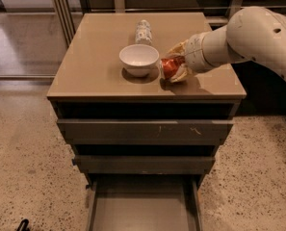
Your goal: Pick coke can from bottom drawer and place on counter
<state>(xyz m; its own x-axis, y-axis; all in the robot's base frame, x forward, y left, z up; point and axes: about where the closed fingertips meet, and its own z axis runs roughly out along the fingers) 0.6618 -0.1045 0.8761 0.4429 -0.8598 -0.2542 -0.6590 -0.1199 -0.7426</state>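
The gripper (pixel 168 65) was over the right half of the counter (pixel 94 57), reaching in from the right on a thick white arm (pixel 248 32). Its jaws were opening around the coke can (pixel 170 67), one on the far side of it and one on the near side, so the can sat between them. The can was red and shiny, very low over the tan top; whether its base touched the surface could not be told, though a dark shadow lay right under it. Just to its left stood a white bowl (pixel 139 59), close to the can but apart from it. Behind the bowl, nearer the back edge, was a pale patterned can (pixel 143 31).

Below the top, the cabinet showed 3 drawers. The 2 upper drawers (pixel 145 129) were pulled out a little, the first one's front scuffed toward the right. The bottom drawer (pixel 142 211) was pulled out furthest, toward the lower edge of the view, showing its flat grey floor and thin sides. The cabinet stood on a speckled floor (pixel 27 153).
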